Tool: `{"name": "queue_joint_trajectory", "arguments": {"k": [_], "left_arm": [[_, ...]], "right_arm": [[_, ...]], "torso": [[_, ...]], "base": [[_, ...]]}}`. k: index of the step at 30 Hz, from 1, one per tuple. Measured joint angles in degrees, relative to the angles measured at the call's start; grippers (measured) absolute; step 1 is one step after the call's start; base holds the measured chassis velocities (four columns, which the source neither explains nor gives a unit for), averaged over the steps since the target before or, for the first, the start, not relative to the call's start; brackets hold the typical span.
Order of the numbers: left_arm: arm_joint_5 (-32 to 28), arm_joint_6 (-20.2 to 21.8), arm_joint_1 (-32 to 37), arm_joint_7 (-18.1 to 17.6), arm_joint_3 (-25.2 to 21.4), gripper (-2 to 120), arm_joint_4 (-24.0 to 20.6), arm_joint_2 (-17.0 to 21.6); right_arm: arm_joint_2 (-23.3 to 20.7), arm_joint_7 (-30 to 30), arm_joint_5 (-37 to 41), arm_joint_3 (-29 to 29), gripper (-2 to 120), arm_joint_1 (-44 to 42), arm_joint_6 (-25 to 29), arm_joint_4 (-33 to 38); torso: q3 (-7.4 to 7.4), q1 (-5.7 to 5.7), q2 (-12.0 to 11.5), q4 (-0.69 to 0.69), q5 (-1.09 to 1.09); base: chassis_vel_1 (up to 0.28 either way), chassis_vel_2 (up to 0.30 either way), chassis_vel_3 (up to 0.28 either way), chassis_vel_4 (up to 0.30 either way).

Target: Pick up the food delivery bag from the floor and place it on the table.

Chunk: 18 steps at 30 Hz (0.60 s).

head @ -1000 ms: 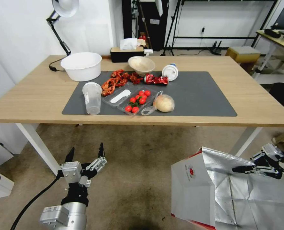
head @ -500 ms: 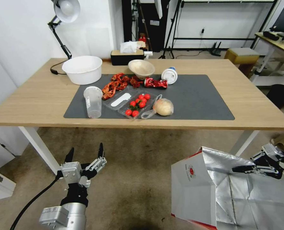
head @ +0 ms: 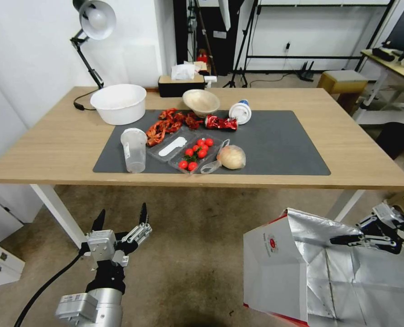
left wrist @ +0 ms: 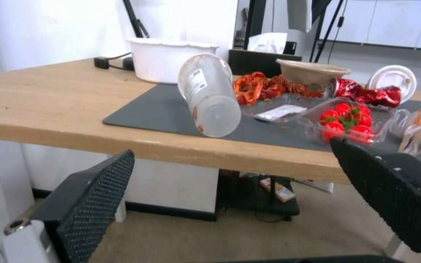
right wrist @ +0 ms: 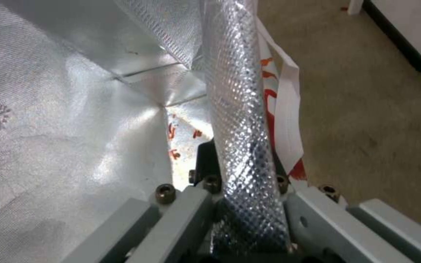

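The food delivery bag (head: 274, 268) is at the lower right of the head view, in front of the table (head: 52, 136). Its white face carries a small red logo and its mouth stands open onto silver foil. My right gripper (head: 343, 240) is shut on the bag's far rim. In the right wrist view the foil rim (right wrist: 239, 109) runs between the closed jaws of the right gripper (right wrist: 242, 208), beside a white handle (right wrist: 286, 109). My left gripper (head: 122, 214) hangs open and empty over the floor at the lower left, its black fingers (left wrist: 93, 190) spread below the table's edge (left wrist: 49, 120).
On the dark grey mat (head: 283, 145) lie a plastic cup (head: 133, 150), a tray of tomatoes (head: 195, 153), a bagged bun (head: 231, 157), crayfish and a crushed can. A white bowl (head: 118, 103) stands behind. A white table leg (head: 345, 206) stands just beyond the bag.
The camera has moved: the table sits lower and slightly smaller in the picture. Both grippers and the bag keep the same places in the view, with the right gripper still shut on the rim.
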Motion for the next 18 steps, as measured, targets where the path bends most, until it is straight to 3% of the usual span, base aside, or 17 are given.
{"name": "queue_joint_trajectory", "arguments": {"k": [18], "left_arm": [[-0.5, 0.2, -0.5, 0.1, -0.1, 100, 0.1, 0.2]], "right_arm": [[0.0, 0.0, 0.0, -0.2, 0, 0.2, -0.1, 0.0]], "torso": [[2.80, 2.12, 4.9, 0.00, 0.00]], "base": [[0.000, 0.000, 0.000, 0.000]]}}
